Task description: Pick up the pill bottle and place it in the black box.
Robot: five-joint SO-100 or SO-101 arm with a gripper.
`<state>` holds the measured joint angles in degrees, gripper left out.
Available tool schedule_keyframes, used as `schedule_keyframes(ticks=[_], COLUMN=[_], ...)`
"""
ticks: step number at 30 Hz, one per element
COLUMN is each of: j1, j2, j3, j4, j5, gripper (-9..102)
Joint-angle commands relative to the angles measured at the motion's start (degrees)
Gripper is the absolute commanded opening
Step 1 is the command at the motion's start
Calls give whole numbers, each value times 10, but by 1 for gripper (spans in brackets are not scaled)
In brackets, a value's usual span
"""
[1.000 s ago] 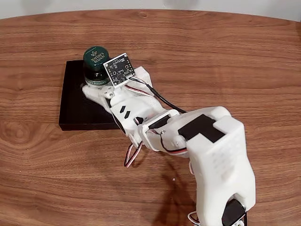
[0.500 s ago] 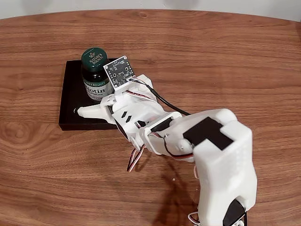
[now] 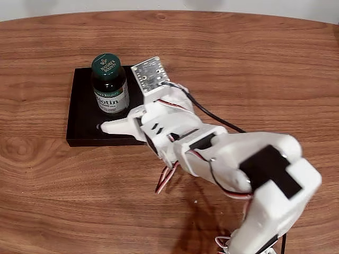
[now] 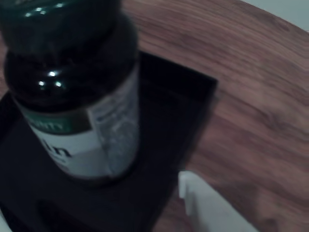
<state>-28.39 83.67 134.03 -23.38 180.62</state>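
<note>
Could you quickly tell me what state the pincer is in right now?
Pincer: open, holding nothing; the pill bottle stands upright, released, in the black box.

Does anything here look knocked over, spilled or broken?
Nothing stands out. The pill bottle stands upright with its cap on inside the black box, near the far side in the fixed view. The gripper is open beside it, not touching it. No spill or damage shows on the wooden table.
</note>
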Motion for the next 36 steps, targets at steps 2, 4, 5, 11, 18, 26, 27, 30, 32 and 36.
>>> schedule_keyframes(ticks=[2, 4, 5, 11, 18, 26, 27, 30, 32, 36], j1=[25, 35, 40, 62, 83, 109, 111, 117, 120, 127], j2=[134, 169, 186, 289, 382, 477, 488, 518, 536, 566], j3=[21, 38, 47, 115, 172, 221, 222, 230, 238, 265], j4=[64, 97, 105, 157, 220, 274, 285, 318, 337, 351], j5=[12, 13, 13, 7, 4, 2, -1, -10, -15, -18], gripper=[45, 45, 45, 43, 40, 39, 39, 38, 38, 38])
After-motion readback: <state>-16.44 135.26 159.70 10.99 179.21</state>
